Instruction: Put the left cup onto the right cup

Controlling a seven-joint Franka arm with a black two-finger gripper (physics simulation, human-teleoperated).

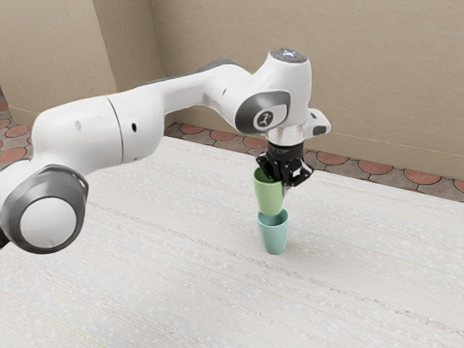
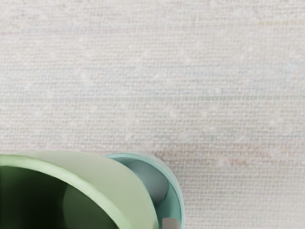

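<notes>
Seating the pale green plastic cup (image 1: 268,192) squarely is the step in hand. The black two-finger gripper (image 1: 288,176) is clamped on its rim. The cup's base meets the mouth of the teal plastic cup (image 1: 273,233), which stands toward the far edge of the whitish woven-textured table (image 1: 145,275). The wrist view suggests the green cup sits off-centre, so centre it, lower it straight, then let go.

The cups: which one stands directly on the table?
The teal cup; the green cup is above it, lower end in its mouth, rim gripped by the tool.
</notes>
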